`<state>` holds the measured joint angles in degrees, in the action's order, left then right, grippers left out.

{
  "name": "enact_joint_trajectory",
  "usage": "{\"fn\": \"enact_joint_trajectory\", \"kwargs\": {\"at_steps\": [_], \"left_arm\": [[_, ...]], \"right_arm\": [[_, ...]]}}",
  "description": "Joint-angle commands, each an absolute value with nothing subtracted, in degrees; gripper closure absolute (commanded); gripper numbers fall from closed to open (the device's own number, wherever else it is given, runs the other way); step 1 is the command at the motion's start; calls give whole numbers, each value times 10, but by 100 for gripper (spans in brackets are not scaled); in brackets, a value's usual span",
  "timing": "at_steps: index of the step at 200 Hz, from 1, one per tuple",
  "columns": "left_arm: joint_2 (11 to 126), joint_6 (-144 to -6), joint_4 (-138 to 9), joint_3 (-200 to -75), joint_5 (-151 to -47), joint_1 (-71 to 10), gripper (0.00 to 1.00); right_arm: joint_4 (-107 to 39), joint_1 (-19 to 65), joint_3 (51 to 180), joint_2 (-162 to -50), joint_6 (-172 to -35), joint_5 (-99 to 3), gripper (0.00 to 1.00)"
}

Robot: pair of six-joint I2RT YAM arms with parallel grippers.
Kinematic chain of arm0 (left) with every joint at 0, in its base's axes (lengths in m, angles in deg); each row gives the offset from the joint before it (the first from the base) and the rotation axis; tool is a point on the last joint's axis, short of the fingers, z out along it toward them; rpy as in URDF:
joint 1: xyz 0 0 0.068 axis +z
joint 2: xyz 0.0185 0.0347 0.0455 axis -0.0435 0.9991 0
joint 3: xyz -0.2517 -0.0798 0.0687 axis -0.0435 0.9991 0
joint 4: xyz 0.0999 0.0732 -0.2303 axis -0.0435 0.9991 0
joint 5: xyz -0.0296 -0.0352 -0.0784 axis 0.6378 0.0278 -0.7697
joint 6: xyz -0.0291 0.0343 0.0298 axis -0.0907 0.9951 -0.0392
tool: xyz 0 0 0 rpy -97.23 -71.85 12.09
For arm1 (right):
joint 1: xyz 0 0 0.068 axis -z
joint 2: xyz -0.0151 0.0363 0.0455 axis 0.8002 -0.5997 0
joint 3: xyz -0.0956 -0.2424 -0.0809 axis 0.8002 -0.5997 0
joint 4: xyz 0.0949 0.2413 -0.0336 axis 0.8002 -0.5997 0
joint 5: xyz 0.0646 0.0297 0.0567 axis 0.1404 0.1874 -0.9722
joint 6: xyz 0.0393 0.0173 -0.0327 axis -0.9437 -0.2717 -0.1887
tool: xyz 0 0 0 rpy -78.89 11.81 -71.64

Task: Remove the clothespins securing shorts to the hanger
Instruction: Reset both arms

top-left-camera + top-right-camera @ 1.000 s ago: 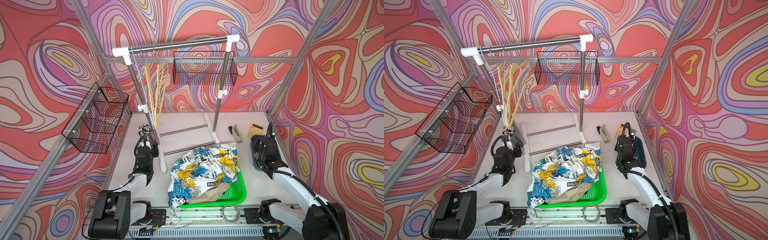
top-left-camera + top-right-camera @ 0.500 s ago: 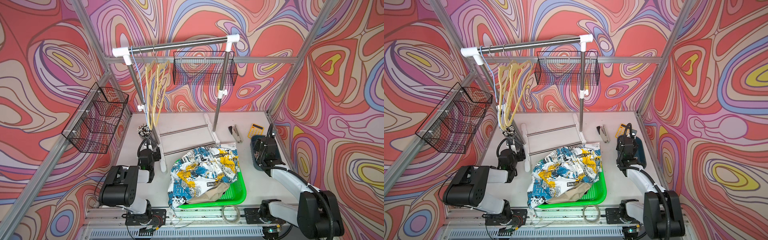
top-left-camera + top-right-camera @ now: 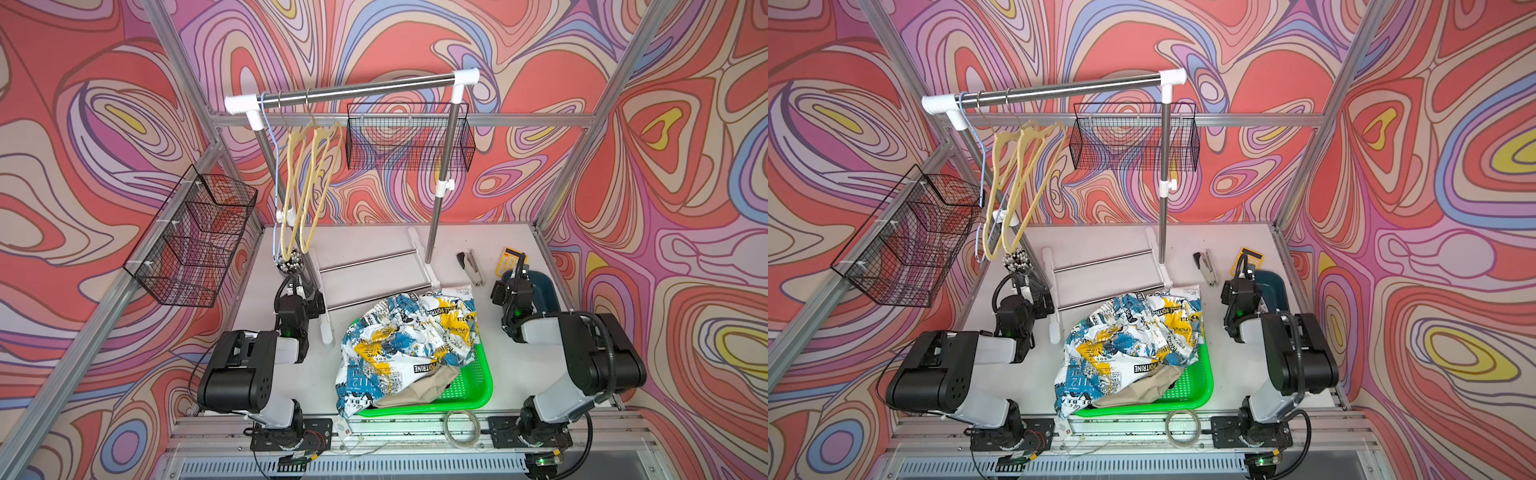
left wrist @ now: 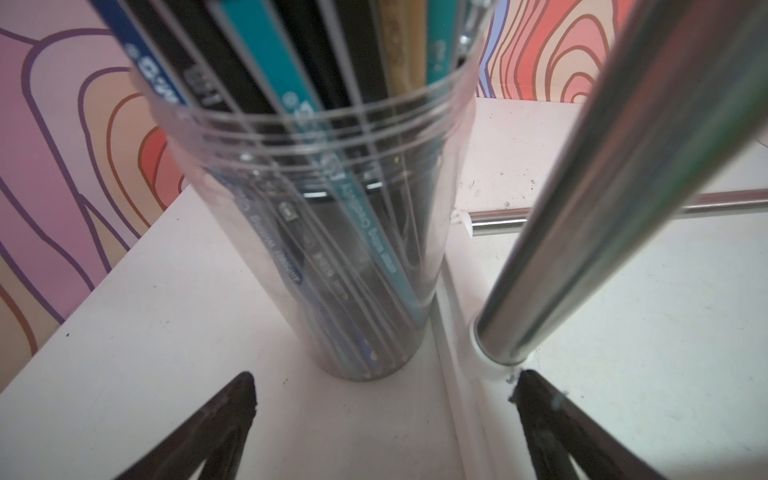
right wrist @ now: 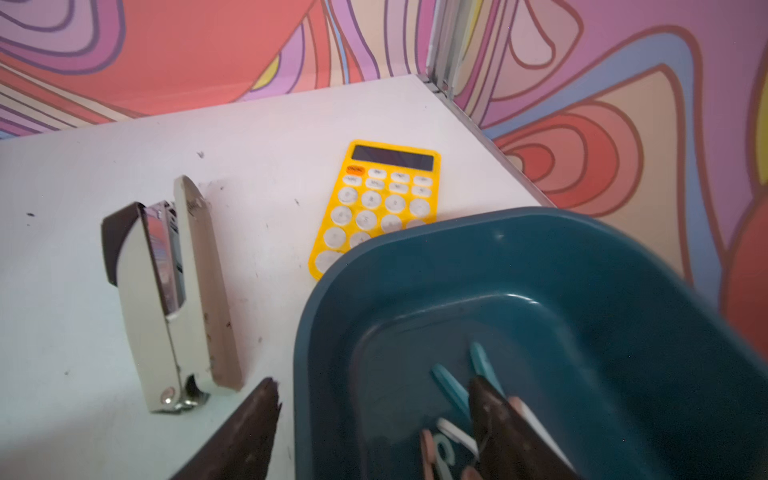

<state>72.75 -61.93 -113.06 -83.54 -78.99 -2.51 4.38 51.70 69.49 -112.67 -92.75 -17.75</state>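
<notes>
In both top views the printed shorts [image 3: 409,340] [image 3: 1133,332] lie heaped at lower centre over the green tray [image 3: 478,386], hiding most of the beige shorts [image 3: 419,392]; both arms fold low over the worktop [image 3: 374,241]. Left wrist view: the left pincer [image 4: 383,376] gapes wide, empty, before a blurred pen cup [image 4: 324,232]. Right wrist view: the right pincer [image 5: 374,382] stands parted, empty, one finger covering clothespins [image 5: 451,388] in the blue tub [image 5: 540,257]

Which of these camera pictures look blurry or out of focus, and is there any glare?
Left wrist view: the clear plastic cup of pens is soft, its lettering smeared; the chrome pole carries streaky reflections. Right wrist view: the pastel plastic clothespins in the dark teal plastic bin are blurred, the yellow calculator only slightly. Both top views look sharp.
</notes>
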Motion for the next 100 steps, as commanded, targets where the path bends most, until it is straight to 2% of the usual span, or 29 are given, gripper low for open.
{"fn": "enact_joint_trajectory", "kwargs": {"at_steps": [1, 33, 68, 100], "left_arm": [[730, -616, -1154, -840, -793, -24, 0], [728, -616, -1149, -842, -793, -24, 0], [728, -616, -1151, -841, -794, -24, 0], [729, -617, -1151, -841, -794, -24, 0]], "right_arm": [[125, 523, 687, -1136, -910, -219, 25], [234, 524, 645, -1166, -898, -235, 23], [228, 524, 647, -1165, -899, -236, 20], [226, 524, 647, -1164, -900, -236, 6]]}}
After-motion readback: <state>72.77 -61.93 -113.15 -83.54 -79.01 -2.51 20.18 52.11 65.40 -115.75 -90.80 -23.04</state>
